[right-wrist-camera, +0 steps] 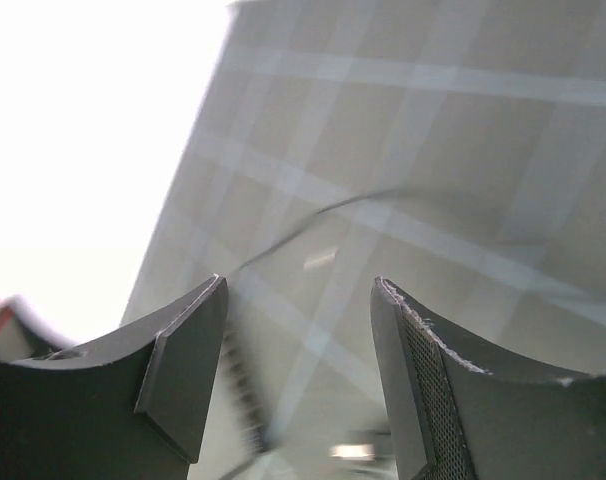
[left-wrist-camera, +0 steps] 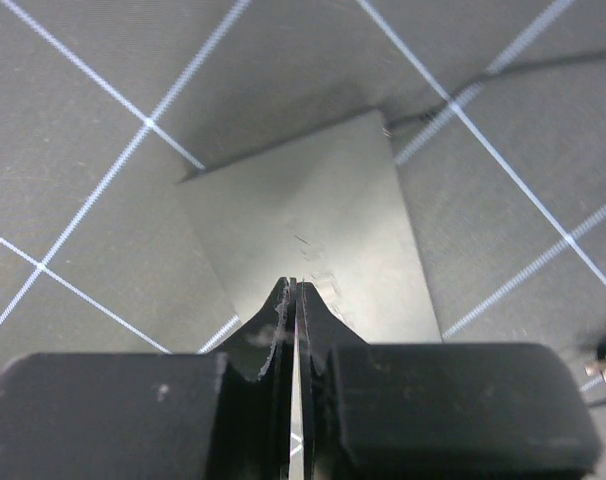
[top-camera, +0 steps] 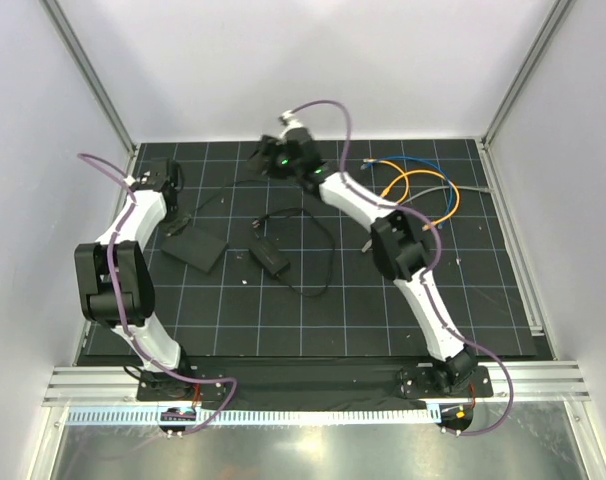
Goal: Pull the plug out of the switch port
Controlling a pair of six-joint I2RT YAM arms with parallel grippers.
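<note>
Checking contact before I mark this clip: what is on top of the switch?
Only the shut left tool, its tips over the switch's otherwise bare top face. Whether the tips touch it is unclear, and the tool's body hides the part of the switch beneath it.

From where I stand, the left arm (top-camera: 113, 275) is folded sharply at the elbow, the left gripper (left-wrist-camera: 295, 288) pointing down with fingers pressed together, while the right arm (top-camera: 403, 250) reaches far forward and leftward, the right gripper (right-wrist-camera: 298, 300) with fingers spread apart
</note>
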